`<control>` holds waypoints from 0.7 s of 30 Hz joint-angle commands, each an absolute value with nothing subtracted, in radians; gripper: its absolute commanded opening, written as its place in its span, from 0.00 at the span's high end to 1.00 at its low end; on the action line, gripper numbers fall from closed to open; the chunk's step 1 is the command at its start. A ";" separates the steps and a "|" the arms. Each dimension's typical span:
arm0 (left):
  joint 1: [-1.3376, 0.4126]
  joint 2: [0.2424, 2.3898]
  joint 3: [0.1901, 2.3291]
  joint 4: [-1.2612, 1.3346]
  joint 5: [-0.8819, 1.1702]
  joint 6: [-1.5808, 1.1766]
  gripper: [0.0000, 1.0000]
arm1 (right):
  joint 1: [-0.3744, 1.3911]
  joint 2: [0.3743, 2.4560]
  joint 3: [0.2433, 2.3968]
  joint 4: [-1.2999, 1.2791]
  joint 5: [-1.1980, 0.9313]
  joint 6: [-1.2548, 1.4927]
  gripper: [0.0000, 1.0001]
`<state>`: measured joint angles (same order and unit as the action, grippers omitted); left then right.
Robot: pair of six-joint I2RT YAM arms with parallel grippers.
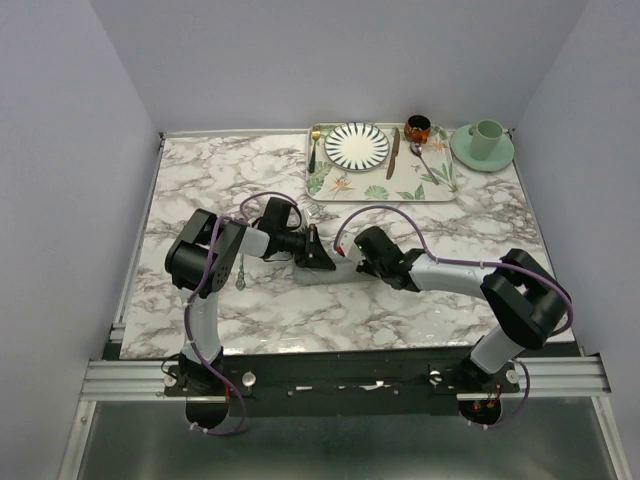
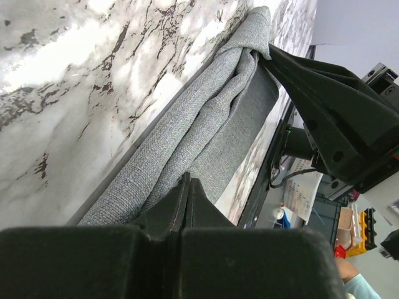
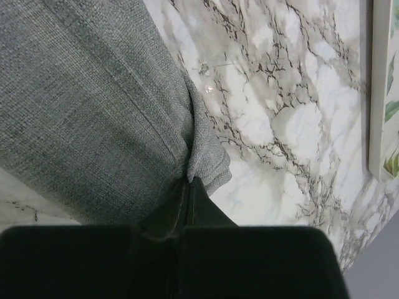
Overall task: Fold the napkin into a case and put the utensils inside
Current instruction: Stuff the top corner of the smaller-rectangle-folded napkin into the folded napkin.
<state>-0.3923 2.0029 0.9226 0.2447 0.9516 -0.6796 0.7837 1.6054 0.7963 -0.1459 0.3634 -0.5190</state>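
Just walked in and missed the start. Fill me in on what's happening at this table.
Both arms are working the grey napkin in the middle of the marble table. The left gripper is pinched shut on the middle of the cloth and the right gripper on one end. The cloth lies folded into a narrow strip. No utensil shows in the cloth. The leaf-patterned tray with the striped plate sits at the far edge, away from both arms.

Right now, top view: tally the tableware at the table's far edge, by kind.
Cups: 2, orange cup, green cup
Plates: 2, striped plate, green saucer
Cutlery: 3, fork, knife, spoon
Trays: 1, leaf tray
Total: 8
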 commanded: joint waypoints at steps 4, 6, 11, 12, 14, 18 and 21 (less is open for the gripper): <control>-0.380 2.059 0.913 0.163 0.813 -0.601 1.00 | 0.808 1.631 0.704 -0.052 0.379 -0.581 0.99; -0.380 2.060 0.907 0.160 0.811 -0.601 1.00 | 0.827 1.629 0.686 -0.035 0.382 -0.592 0.99; -0.380 2.046 0.899 0.141 0.811 -0.588 1.00 | 0.885 1.638 0.641 -0.041 0.354 -0.580 0.99; -0.382 2.045 0.899 0.137 0.813 -0.583 1.00 | 0.890 1.637 0.641 -0.054 0.342 -0.568 0.99; -0.380 2.045 0.900 0.117 0.810 -0.568 1.00 | 0.897 1.631 0.646 -0.092 0.308 -0.552 0.99; -0.382 2.045 0.910 0.091 0.810 -0.539 1.00 | 0.896 1.580 0.675 -0.175 0.259 -0.474 0.99; -0.380 2.045 0.917 0.071 0.808 -0.514 1.00 | 0.893 1.540 0.718 -0.247 0.233 -0.427 0.91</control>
